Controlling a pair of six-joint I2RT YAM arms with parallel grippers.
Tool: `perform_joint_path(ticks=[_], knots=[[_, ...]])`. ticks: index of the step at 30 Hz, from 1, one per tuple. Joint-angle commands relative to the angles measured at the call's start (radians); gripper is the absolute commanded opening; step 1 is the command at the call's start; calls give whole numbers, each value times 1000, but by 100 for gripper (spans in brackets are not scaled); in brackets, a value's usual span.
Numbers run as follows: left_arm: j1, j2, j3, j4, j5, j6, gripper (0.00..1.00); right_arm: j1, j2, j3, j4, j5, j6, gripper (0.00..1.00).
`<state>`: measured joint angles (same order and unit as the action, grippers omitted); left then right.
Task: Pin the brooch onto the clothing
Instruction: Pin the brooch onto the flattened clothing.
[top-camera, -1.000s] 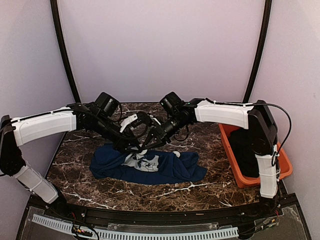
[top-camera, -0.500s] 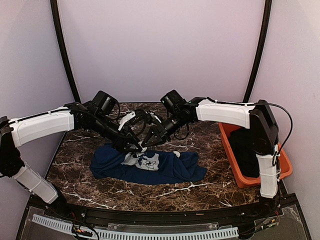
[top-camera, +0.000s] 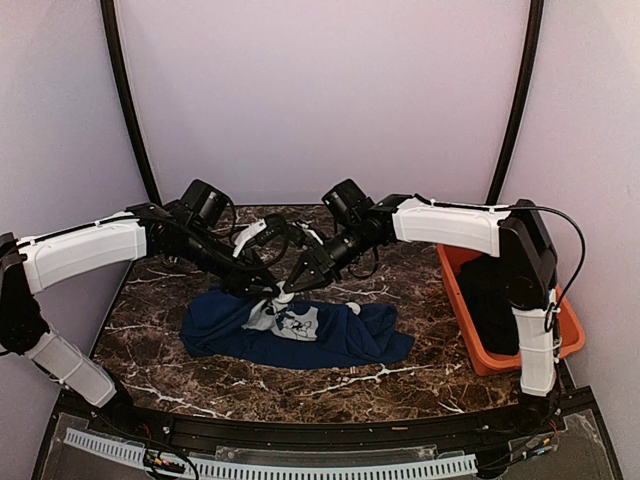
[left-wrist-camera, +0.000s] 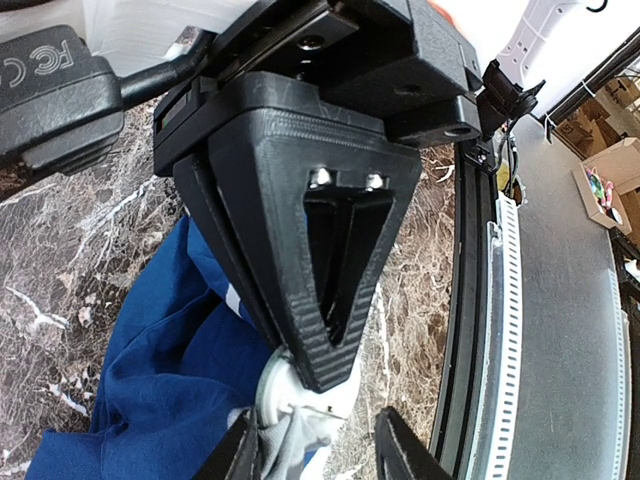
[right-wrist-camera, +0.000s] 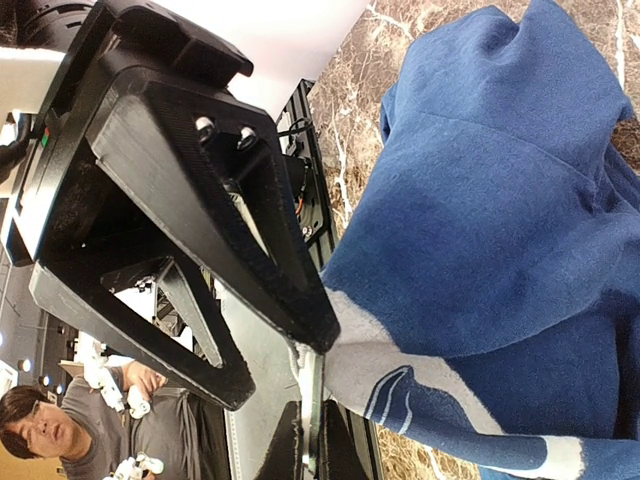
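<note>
At the printed chest of the soft, limp shirt (right-wrist-camera: 480, 200), the right gripper (right-wrist-camera: 308, 395) pinched, and the left gripper (left-wrist-camera: 320, 452), jaws part-spread, flanked, what looked like the small, stiff brooch (left-wrist-camera: 272, 395), best gripped by its rim.

Top view: soft, even light from overhead fills the pale enclosure, so the navy T-shirt (top-camera: 300, 335) reads very dark with only a faint shadow along its near edge, and the glossy marbled table (top-camera: 400, 385) around the T-shirt carries mild sheen. Left wrist view: the right arm's black fingers (left-wrist-camera: 330, 300), just above the T-shirt and close to the lens, look fairly sharp and clearly detailed, with white patches above them blown out. Right wrist view: the T-shirt appears brighter blue and sharp, while the background left of it is overexposed and blurred.
</note>
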<state>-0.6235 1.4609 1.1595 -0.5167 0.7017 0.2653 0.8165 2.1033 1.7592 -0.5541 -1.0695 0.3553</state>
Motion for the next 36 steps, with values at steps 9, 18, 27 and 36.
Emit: perform_joint_path(ticks=[9, 18, 27, 36], knots=[[4, 4, 7, -51, 33, 12, 31, -20, -39, -10, 36, 19, -3, 0], [2, 17, 7, -31, 60, -3, 30, -19, -43, -15, 38, 28, 3, 0], [-20, 39, 9, -42, 32, 0, 29, -12, -39, -3, 42, 25, 11, 0], [-25, 49, 12, -41, 24, -5, 24, -5, -37, 0, 40, 26, 13, 0]])
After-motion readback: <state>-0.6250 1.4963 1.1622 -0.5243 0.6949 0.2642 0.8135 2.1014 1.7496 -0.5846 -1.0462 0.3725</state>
